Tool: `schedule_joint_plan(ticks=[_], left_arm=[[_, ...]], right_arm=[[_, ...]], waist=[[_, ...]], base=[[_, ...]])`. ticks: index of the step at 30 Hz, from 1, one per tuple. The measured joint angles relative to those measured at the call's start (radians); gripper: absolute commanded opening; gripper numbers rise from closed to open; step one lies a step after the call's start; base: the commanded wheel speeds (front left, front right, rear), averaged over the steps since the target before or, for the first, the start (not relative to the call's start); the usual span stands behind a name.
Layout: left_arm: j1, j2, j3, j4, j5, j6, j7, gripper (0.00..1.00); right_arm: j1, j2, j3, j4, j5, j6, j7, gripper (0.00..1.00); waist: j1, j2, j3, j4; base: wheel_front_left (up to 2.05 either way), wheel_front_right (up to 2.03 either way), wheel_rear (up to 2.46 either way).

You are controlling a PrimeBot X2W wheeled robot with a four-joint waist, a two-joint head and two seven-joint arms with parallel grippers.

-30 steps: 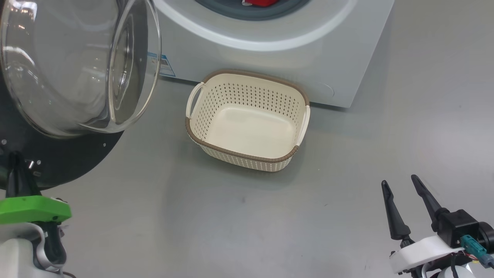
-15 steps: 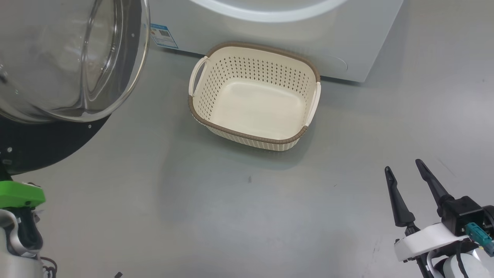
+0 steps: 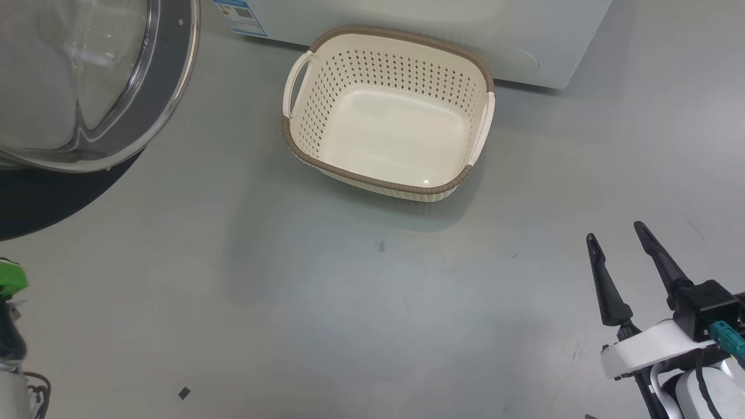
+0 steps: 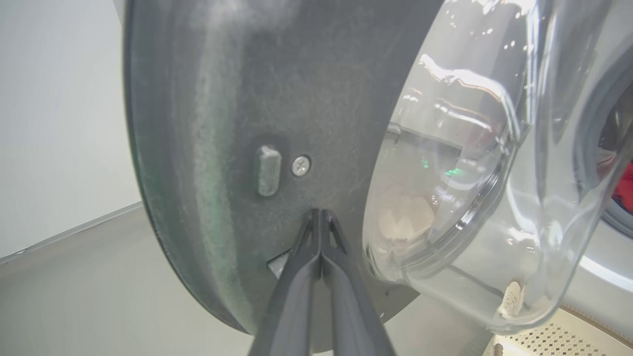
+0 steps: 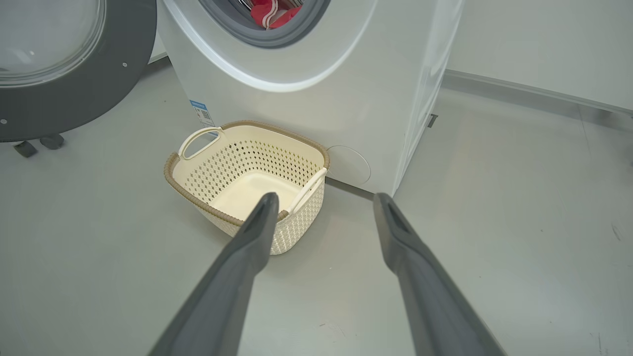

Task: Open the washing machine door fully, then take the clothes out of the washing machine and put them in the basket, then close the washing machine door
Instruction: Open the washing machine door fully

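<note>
Right wrist view: washing machine door (image 5: pixel 128 64) open, red clothes (image 5: pixel 269 12) inside.
Left fingers (image 4: pixel 320 217) closed at its dark rim; right fingers (image 3: pixel 598 259) spread wide near basket (image 5: pixel 232 165).

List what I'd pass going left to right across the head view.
washing machine door → blue label → basket → right tool, standing open

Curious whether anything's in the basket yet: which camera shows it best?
The head view: the basket is seen whole from above, with nothing inside. The right wrist view shows it from the side, one finger crossing its near corner. The left wrist view catches a sliver of its wall.
</note>
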Motion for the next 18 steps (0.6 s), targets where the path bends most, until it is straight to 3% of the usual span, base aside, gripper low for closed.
schedule_joint_plan(ticks=[18], left_arm=[[-0.018, -0.016, -0.019, 0.048, 0.046, -0.038, 0.0, 0.0]], right_arm=[[-0.01, 0.027, 0.004, 0.047, 0.013, 0.004, -0.003, 1.0]], waist=[[0.0, 0.0, -0.054, -0.005]], base=[[0.0, 0.0, 0.0]])
